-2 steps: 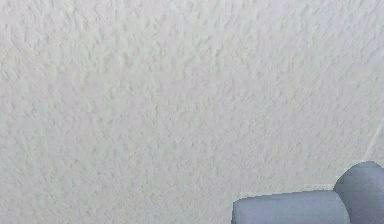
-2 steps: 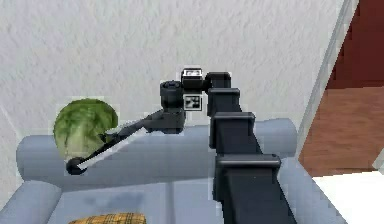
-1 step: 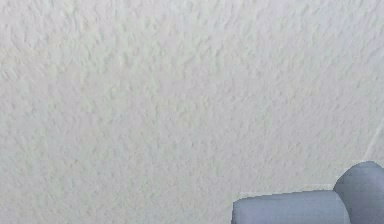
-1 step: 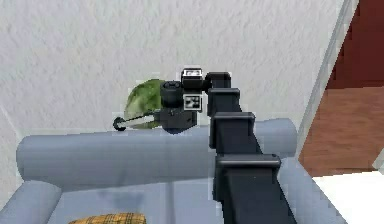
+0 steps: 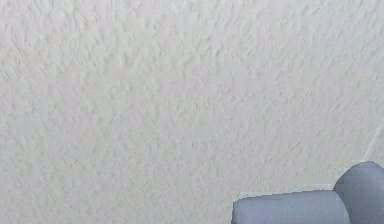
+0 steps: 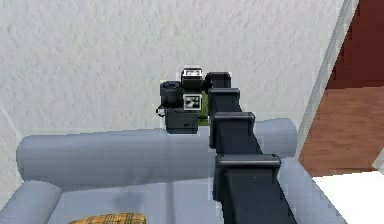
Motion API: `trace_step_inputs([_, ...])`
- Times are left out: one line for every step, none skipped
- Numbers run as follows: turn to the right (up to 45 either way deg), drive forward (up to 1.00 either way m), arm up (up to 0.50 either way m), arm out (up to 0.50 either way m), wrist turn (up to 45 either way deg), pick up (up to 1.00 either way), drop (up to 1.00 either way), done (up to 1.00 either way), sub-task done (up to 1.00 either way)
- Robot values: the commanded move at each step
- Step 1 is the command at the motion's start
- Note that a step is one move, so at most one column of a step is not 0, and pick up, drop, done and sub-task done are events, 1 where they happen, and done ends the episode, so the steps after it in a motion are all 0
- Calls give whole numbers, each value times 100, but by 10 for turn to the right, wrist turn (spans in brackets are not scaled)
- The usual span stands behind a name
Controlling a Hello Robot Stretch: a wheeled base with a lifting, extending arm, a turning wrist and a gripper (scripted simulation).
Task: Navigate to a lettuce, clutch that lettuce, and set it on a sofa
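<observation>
A blue-grey sofa (image 6: 120, 160) stands against the white wall in the arm side view; its corner, the sofa (image 5: 295, 208), also sits at the forward view's bottom right. The dark arm (image 6: 240, 150) reaches out over the sofa's seat. At its far end, above the backrest, is my gripper (image 6: 176, 110). It holds a small yellow-green thing (image 6: 205, 112), clear of the cushions and seen against the wall; the shape is too small to confirm as a lettuce.
A yellow plaid cushion or cloth (image 6: 100, 214) lies on the sofa seat at the bottom left. A white textured wall (image 5: 150, 90) is close ahead. Reddish-brown floor (image 6: 345, 125) opens past a white wall edge at the arm side view's right.
</observation>
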Motion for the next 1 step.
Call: trace_step_inputs([0,0,-40,0,0,0,0,0,0])
